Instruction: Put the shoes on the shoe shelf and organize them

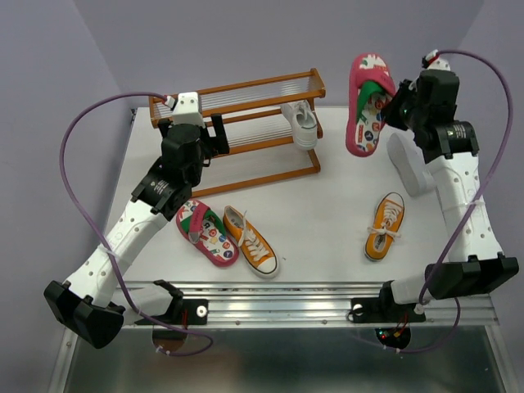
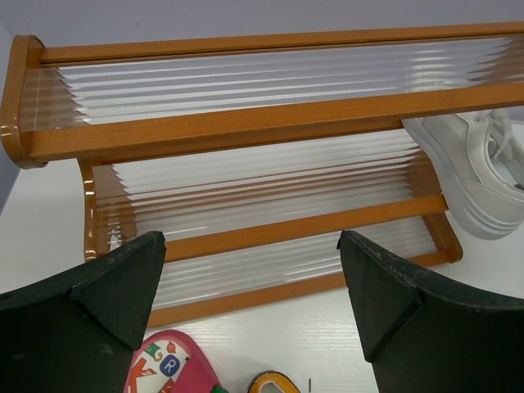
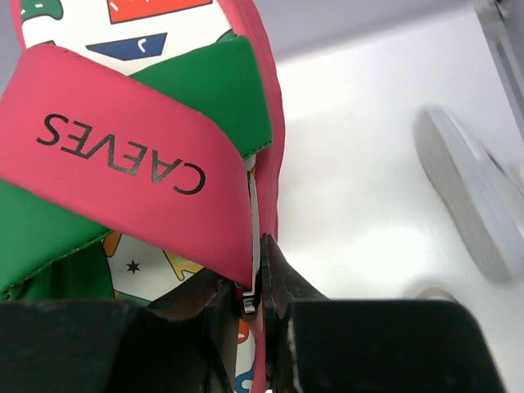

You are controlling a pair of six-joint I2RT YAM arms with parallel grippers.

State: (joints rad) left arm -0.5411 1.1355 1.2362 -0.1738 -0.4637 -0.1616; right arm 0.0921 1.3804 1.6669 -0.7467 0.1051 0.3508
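My right gripper (image 1: pixel 391 105) is shut on the side edge of a pink shoe (image 1: pixel 368 102) with green lining, held in the air right of the shoe shelf (image 1: pixel 262 88); the wrist view shows its strap (image 3: pixel 123 172) across the left half of the frame. My left gripper (image 1: pixel 219 137) is open and empty, facing the shelf's lower tier (image 2: pixel 270 237). One white sneaker (image 1: pixel 303 124) rests on the lower tier's right end (image 2: pixel 483 176). The other pink shoe (image 1: pixel 206 232) and an orange sneaker (image 1: pixel 250 240) lie on the table below the left gripper. A second orange sneaker (image 1: pixel 386 226) lies at the right. Another white sneaker (image 1: pixel 408 164) lies by the right arm.
The white table (image 1: pixel 327 205) ends at a metal rail (image 1: pixel 311 299) at the front. A purple wall stands behind the shelf. The top tier (image 2: pixel 270 82) holds nothing. Purple cables loop off both arms.
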